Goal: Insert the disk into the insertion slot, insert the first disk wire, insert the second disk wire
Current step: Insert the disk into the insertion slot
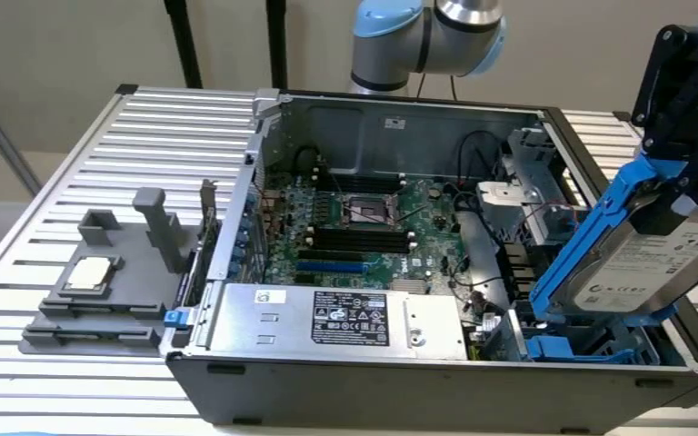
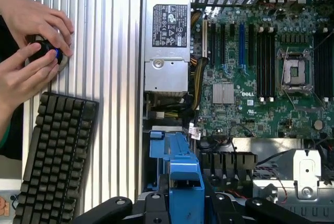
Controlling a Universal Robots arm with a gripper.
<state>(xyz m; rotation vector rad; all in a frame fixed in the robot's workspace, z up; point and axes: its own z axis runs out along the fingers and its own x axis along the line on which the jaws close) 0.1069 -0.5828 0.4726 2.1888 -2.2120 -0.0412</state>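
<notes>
Disk (image 1: 646, 263) hung tilted over the computer case (image 1: 446, 392), above the insertion slot (image 1: 592, 350) in its corner; power supply (image 1: 337, 318) sat inside, keyboard (image 2: 52, 156) lay beside it.

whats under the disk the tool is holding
The disk, tilted in the tool, hangs over the insertion slot in the case corner. Its blue clips and part of the bay show beneath; the disk covers the rest of the bay.
</notes>
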